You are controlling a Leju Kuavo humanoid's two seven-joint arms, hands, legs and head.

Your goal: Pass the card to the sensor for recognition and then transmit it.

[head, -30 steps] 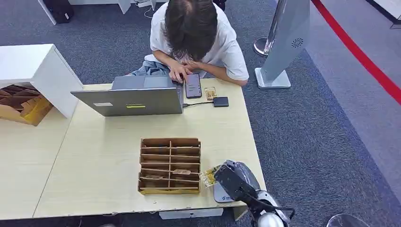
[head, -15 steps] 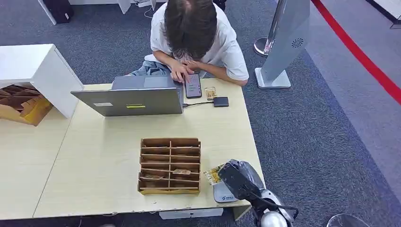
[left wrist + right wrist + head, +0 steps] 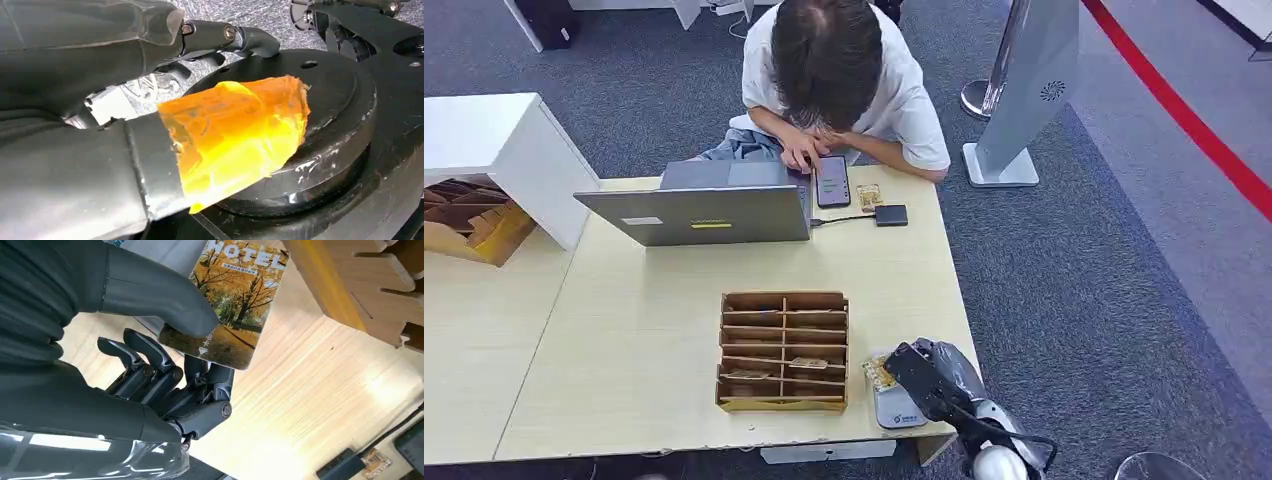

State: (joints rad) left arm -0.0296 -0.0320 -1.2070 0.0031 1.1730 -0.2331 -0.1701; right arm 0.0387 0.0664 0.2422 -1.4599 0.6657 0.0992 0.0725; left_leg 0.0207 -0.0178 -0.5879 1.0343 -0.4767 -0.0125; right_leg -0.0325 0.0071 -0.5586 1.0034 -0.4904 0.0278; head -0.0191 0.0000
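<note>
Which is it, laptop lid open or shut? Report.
Open. The laptop stands on the table with its lid raised, the lid's back toward the robot; the screen faces the seated person.

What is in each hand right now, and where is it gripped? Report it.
The right hand pinches the hotel card by its lower end, thumb on the printed face, fingers behind. The left hand hangs by the robot's body; whether it holds anything cannot be told.

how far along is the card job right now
Done: the right hand already holds the hotel card, pinched under its thumb. In hand: in the head view the card sits over the near-right table corner, right at the white sensor pad, so the reading step looks under way. Left: confirming recognition, then passing the card on.
</note>
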